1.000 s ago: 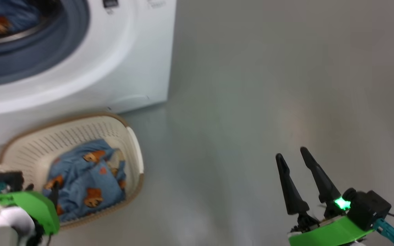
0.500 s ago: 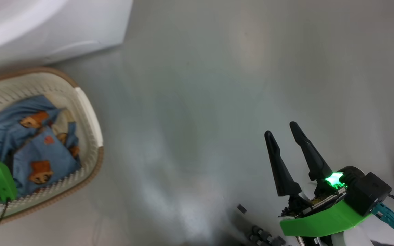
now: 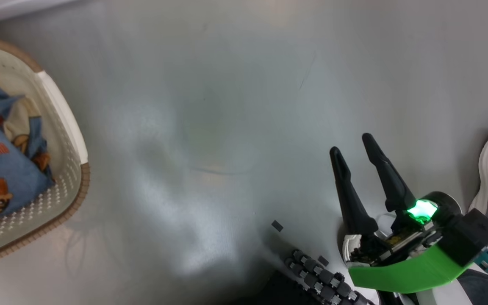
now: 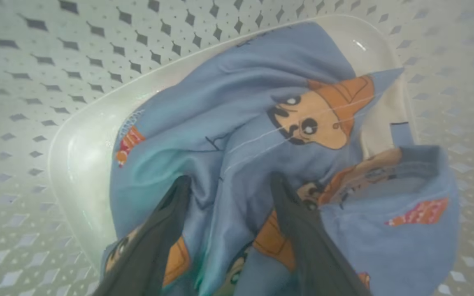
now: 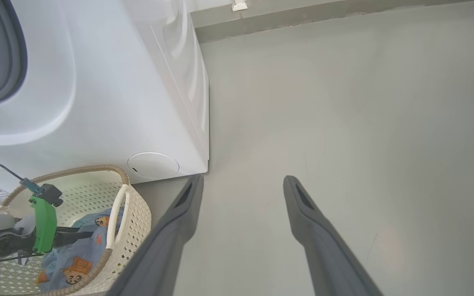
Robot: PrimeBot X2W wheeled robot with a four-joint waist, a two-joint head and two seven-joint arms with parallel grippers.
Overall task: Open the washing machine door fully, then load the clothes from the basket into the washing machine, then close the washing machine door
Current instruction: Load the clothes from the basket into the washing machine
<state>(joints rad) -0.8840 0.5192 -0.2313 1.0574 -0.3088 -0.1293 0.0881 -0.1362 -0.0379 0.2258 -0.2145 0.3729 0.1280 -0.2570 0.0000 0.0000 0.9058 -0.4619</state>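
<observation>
Left gripper (image 4: 228, 181): fingers spread, tips pressed into fabric, nothing pinched yet. Right gripper (image 3: 351, 144): spread too, idle above the floor. Washing machine (image 5: 97, 102) stands just behind the basket (image 3: 84, 178). Your head camera swung right; the basket only looks shifted. Clothes (image 4: 237, 102) remain inside, so loading looks unfinished.

Head view: uneven light from above. The glossy grey floor (image 3: 244, 106) carries broad pale glare patches centre-left and a soft dark shadow at the bottom edge, and the green lamp (image 3: 422, 210) on the right gripper (image 3: 351, 144) blooms. Left wrist view: close range, clothes (image 4: 241, 123) slightly soft, jaws of the left gripper (image 4: 229, 180) out of focus, basket (image 4: 35, 61) perforations bowed by the wide lens. Right wrist view: bright, with the washing machine (image 5: 109, 102) front nearly washed out.
</observation>
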